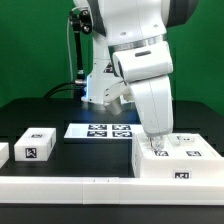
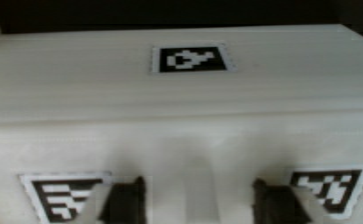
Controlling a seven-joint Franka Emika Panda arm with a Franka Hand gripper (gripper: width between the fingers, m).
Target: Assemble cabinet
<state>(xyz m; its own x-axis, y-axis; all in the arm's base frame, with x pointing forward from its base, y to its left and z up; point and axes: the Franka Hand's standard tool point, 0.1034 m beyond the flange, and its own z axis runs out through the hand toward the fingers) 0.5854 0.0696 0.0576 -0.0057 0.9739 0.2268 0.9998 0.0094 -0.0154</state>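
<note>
Cabinet lay directly under the jaws, presumably just being let go. Jaws looked apart; clamped or not, I couldn't tell.

Large white plastic box-shaped cabinet shell lies flat on the black table, at the exterior view's right, close to the front edge. It has black-and-white square tags on the top and one on the front face. In the wrist view the shell fills the frame, slightly blurred, with three tags showing.
</note>
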